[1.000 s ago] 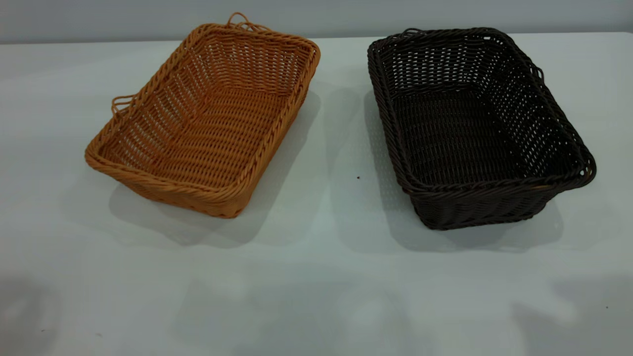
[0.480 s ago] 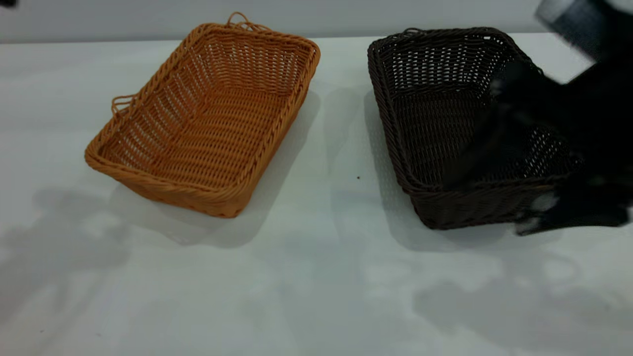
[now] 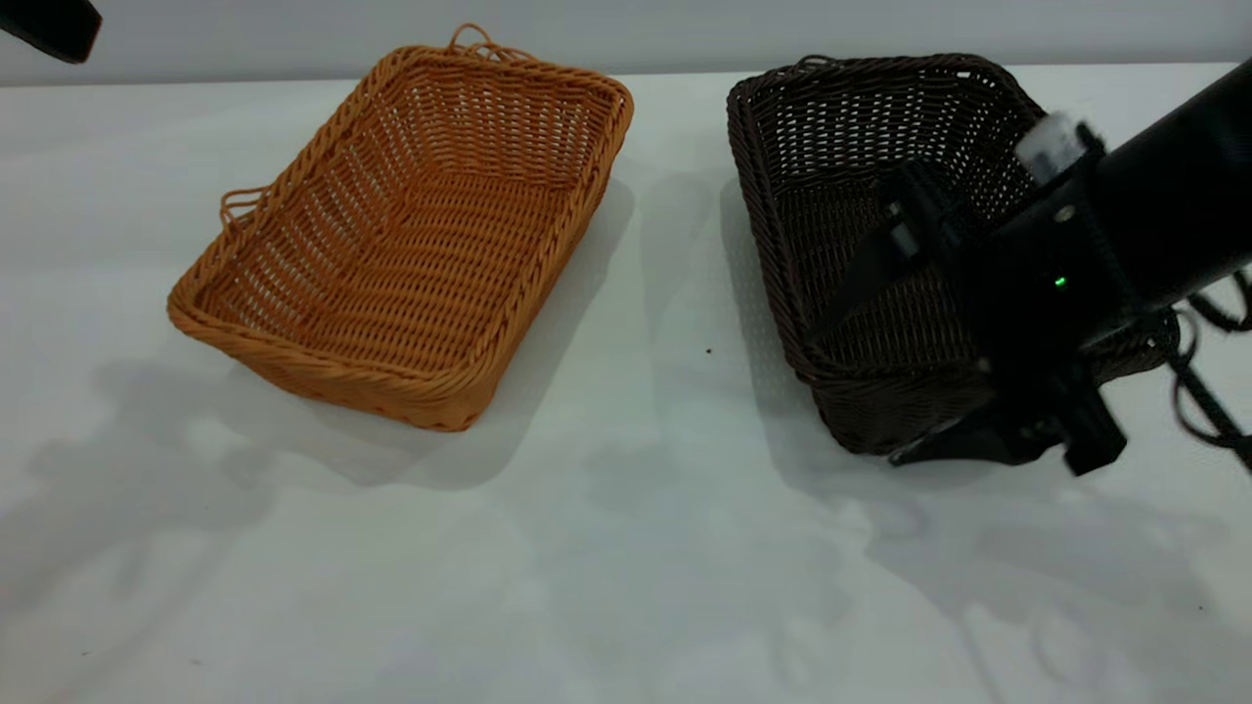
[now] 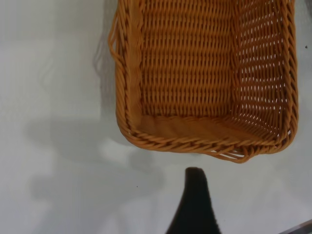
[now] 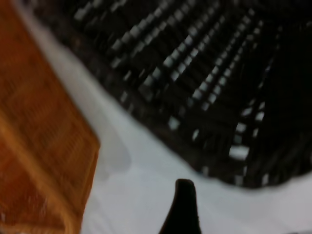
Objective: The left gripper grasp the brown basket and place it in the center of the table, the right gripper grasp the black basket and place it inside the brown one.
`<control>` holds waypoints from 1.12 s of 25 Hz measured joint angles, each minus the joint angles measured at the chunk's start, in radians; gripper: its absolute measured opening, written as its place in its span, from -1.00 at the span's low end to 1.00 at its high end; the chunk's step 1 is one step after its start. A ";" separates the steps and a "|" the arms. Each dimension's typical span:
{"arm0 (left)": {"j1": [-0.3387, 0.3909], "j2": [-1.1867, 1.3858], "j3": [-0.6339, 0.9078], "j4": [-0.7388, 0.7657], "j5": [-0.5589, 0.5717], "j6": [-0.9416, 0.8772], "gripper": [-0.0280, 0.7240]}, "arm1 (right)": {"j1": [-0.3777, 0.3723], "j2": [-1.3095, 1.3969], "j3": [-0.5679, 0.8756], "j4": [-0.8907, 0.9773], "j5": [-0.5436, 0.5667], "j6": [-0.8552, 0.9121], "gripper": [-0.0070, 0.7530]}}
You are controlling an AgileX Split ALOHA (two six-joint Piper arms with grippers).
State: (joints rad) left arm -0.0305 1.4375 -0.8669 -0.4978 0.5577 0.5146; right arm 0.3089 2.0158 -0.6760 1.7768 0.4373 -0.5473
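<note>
Straddling the black basket (image 3: 880, 244)'s near rim, right pincer (image 3: 861, 381) gapes wide, gripping nothing. Brown basket (image 3: 411, 235) sits left on worktop (image 3: 626, 548). Left pincer (image 3: 49, 24) far-left, open.

The white table (image 3: 626, 548) carries the brown basket (image 3: 411, 235) on its left and the black basket (image 3: 880, 196) on its right, standing apart.

Brown basket (image 3: 411, 235) orange-tan weave; black basket (image 3: 861, 196) dark brown-black; table (image 3: 606, 548) white.

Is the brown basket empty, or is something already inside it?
Empty. The brown basket shows only its bare woven floor in both exterior and left wrist views.
</note>
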 joint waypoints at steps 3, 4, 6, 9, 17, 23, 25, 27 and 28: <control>0.000 0.000 0.000 0.000 0.000 0.000 0.49 | 0.000 0.053 -0.036 0.003 -0.026 0.072 0.45; 0.000 0.000 0.000 0.000 0.000 0.000 0.49 | 0.000 0.058 -0.046 0.005 -0.042 0.086 0.43; 0.000 0.000 0.000 0.000 0.000 0.000 0.49 | 0.000 0.066 -0.060 0.009 -0.095 0.127 0.39; 0.000 0.000 0.000 0.000 -0.006 0.000 0.49 | 0.000 0.071 -0.065 0.009 -0.168 0.193 0.37; 0.000 0.014 -0.001 0.000 -0.036 0.000 0.49 | 0.000 0.073 -0.066 0.017 -0.330 0.284 0.36; 0.000 0.149 -0.071 0.000 -0.056 0.000 0.49 | 0.000 0.073 -0.066 0.019 -0.401 0.308 0.36; 0.000 0.215 -0.115 0.001 -0.063 0.000 0.49 | 0.000 0.074 -0.066 0.019 -0.411 0.308 0.36; 0.000 0.277 -0.172 0.001 -0.068 0.000 0.49 | 0.000 0.074 -0.066 0.019 -0.413 0.308 0.36; 0.000 0.311 -0.196 0.001 -0.068 0.000 0.49 | 0.000 0.074 -0.066 0.019 -0.413 0.308 0.36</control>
State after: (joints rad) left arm -0.0305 1.7486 -1.0633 -0.4969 0.4898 0.5146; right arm 0.3089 2.0895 -0.7421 1.7961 0.0240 -0.2396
